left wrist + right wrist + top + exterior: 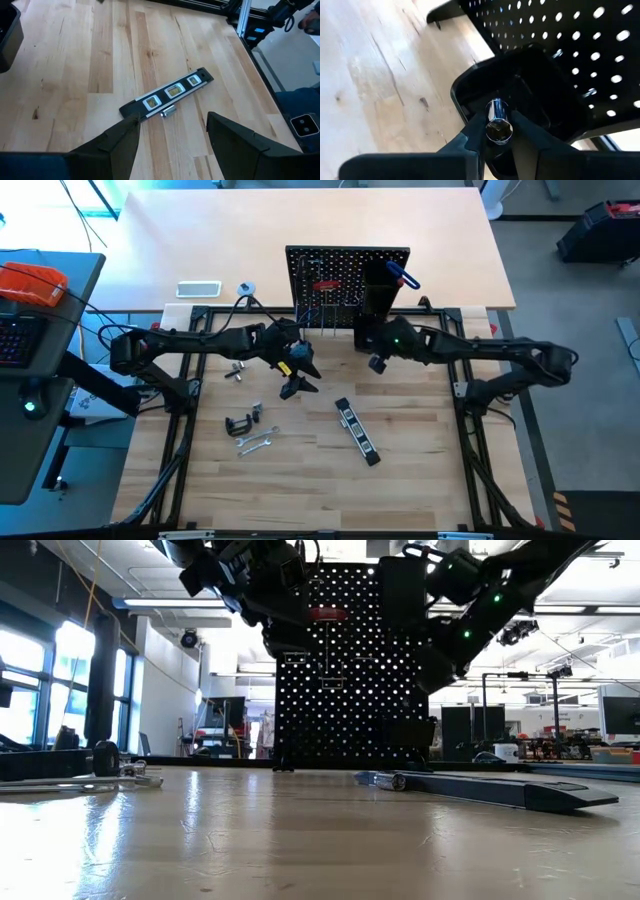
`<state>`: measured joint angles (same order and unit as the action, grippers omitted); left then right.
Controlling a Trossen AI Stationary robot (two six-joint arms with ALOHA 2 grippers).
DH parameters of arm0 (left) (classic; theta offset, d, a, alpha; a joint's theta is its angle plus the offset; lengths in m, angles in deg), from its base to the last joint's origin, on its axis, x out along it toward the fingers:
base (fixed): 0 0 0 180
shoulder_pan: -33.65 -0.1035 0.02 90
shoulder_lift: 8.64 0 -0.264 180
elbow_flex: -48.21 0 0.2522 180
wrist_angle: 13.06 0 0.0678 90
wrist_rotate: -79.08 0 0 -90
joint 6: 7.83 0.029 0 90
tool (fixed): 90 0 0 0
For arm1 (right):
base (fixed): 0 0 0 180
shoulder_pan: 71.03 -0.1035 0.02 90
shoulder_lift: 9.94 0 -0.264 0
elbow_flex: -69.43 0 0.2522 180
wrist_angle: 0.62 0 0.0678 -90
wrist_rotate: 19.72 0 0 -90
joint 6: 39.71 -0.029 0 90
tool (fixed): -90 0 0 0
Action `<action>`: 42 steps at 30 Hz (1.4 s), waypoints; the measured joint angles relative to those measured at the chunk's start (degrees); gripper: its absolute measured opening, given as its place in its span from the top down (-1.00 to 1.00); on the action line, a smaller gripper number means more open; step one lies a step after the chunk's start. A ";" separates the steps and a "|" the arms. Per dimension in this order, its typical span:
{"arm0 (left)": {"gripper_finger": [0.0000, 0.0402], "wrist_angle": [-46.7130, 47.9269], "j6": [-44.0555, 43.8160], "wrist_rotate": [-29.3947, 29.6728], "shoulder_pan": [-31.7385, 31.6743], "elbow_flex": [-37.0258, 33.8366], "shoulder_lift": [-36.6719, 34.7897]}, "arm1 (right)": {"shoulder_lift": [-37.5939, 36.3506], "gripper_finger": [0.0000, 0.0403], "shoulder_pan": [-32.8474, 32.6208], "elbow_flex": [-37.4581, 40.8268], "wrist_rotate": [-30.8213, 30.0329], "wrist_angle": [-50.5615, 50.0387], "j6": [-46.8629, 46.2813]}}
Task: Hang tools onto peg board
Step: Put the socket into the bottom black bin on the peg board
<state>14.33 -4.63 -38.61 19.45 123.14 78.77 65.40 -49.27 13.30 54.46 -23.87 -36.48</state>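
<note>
The peg board (347, 280) stands upright at the table's far side with a red T-handle hex key (403, 275) hanging on it, and a tall black box holder (540, 90) attached, with a blue looped handle by it. My right gripper (498, 120) hovers just in front of and above the holder's open top, shut on a small chrome socket (497, 120). My left gripper (172, 120) hangs open above the table, left of the board's foot. The black-and-silver bar (170, 92) lies flat on the table beyond its fingers, and nothing is between them. My right gripper pinches the chrome socket's round sides (495, 112) between its two fingers. The fingers slant down toward the peg board. The socket lies along them, its hex opening toward the wrist and its other end toward the holder's mouth. It is lifted clear of the holder.
A black C-clamp (240, 423) and a silver wrench (255, 443) lie on the table's left half, with small silver parts (236, 370) farther back. A small silver piece (167, 112) lies beside the bar. Bare wood stretches along the near edge.
</note>
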 joint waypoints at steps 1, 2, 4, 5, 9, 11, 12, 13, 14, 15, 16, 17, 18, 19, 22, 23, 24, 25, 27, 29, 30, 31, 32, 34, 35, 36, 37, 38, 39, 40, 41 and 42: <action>-0.11 0.00 0.00 0.00 0.00 0.00 0.00 | 0.69 0.71 0.03 0.00 0.00 0.20 0.00; -0.11 -0.04 0.00 -0.02 0.00 0.00 0.00 | 1.32 0.71 0.08 0.00 -0.02 0.50 0.00; -0.11 -0.09 0.00 -0.01 0.00 0.00 0.00 | 2.09 0.68 0.16 0.00 -0.11 0.85 0.00; -0.11 -0.09 0.00 -0.01 0.00 0.00 0.00 | 2.41 0.66 0.18 0.00 -0.13 1.24 0.01; -0.11 -0.20 0.00 0.00 -0.02 0.00 0.00 | 2.57 0.50 0.26 0.00 -1.73 2.72 0.09; -0.11 -0.20 0.00 -0.02 -0.01 0.00 0.00 | 2.34 0.40 0.37 0.00 -2.19 2.94 0.55; -0.11 -0.17 0.00 -0.02 0.00 0.00 0.00 | 2.25 0.35 0.39 0.00 -2.21 3.31 0.70; -0.11 -0.20 -0.01 -0.01 -0.02 0.00 0.00 | 2.20 0.30 0.39 0.00 -2.21 3.82 0.72; -0.11 -0.23 0.00 -0.01 -0.02 0.00 0.00 | 2.18 0.26 0.39 0.00 -2.21 4.03 0.76; -0.11 -0.24 0.00 -0.02 0.00 0.00 0.00 | 2.18 0.22 0.39 0.00 -2.21 3.94 0.83; -0.11 -0.26 0.00 -0.02 0.00 0.00 0.00 | 2.18 0.18 0.37 0.00 -2.21 3.87 0.83; -0.11 -0.26 0.00 -0.02 -0.02 0.00 0.00 | 2.18 0.16 0.17 0.00 -2.21 3.84 0.76; -0.11 -0.22 0.00 -0.02 -0.02 0.00 0.00 | 2.18 0.14 -0.15 0.00 -2.22 3.83 0.66; -0.11 -0.20 -0.01 -0.01 -0.02 0.00 0.00 | 2.08 0.13 -0.60 0.00 -2.24 3.68 0.66; -0.11 -0.22 0.00 -0.02 -0.02 0.00 0.00 | 1.11 0.14 -2.91 0.00 -2.22 3.35 -0.03; -0.11 -0.19 0.00 -0.02 -0.02 0.00 0.00 | 0.57 0.15 -3.76 0.00 -2.23 3.12 -0.30; -0.11 -0.18 0.00 -0.02 -0.02 0.00 0.00 | -0.12 0.16 -4.75 0.00 -2.28 2.92 -0.61; -0.11 -0.24 0.00 -0.02 0.00 0.00 0.00 | -0.98 0.16 -5.81 0.00 -2.50 2.37 -0.86; -0.11 -0.19 0.00 -0.04 -0.02 0.00 0.00 | -2.92 0.17 -8.20 0.00 -3.26 1.04 -1.83; -0.11 -0.17 0.00 -0.04 -0.02 0.00 0.00 | -5.16 0.18 -10.80 0.00 -3.27 -0.84 -2.99; -0.11 -0.21 0.00 -0.04 -0.02 0.00 0.00 | -6.16 0.18 -12.17 0.00 -3.15 -1.57 -3.33; -0.11 -0.18 0.00 -0.04 -0.02 0.00 0.00 | -7.11 0.18 -13.79 0.00 -2.51 -2.31 -3.52; -0.11 -0.19 0.00 -0.04 0.00 0.00 0.00 | -7.86 0.18 -15.47 0.00 -1.27 -2.84 -3.69; -0.11 -0.17 0.00 -0.04 -0.02 0.00 0.00 | -8.46 0.18 -19.03 0.00 3.04 -2.84 -3.67; -0.11 -0.20 0.00 -0.04 -0.02 0.00 0.00 | -8.41 0.18 -20.87 0.00 5.60 -2.40 -3.67; -0.11 -0.16 0.00 -0.04 -0.02 0.00 0.00 | -8.16 0.18 -22.82 0.00 7.68 -2.02 -3.46; -0.11 -0.15 0.00 -0.04 -0.02 0.00 0.00 | -7.58 0.18 -24.96 0.00 8.98 -1.47 -3.42; -0.11 -0.19 0.00 -0.04 0.00 0.00 0.00 | -6.97 0.18 -27.04 0.00 9.92 -0.91 -3.43; -0.11 -0.21 0.00 -0.04 0.00 0.00 0.00 | -6.20 0.18 -29.05 0.00 10.21 -0.59 -3.40; -0.11 -0.13 0.00 -0.04 -0.01 0.00 0.00 | -5.45 0.18 -31.02 0.00 10.22 -0.25 -3.38; -0.11 -0.15 0.00 -0.04 -0.02 0.00 0.00 | -4.72 0.18 -32.83 0.00 10.22 0.37 -3.33; -0.11 -0.15 0.00 -0.04 -0.02 0.00 0.00 | -3.98 0.18 -34.37 0.00 10.21 1.28 -3.29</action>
<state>14.18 -4.63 -38.65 19.43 123.14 78.77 61.42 -83.64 13.30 64.67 -22.59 -39.78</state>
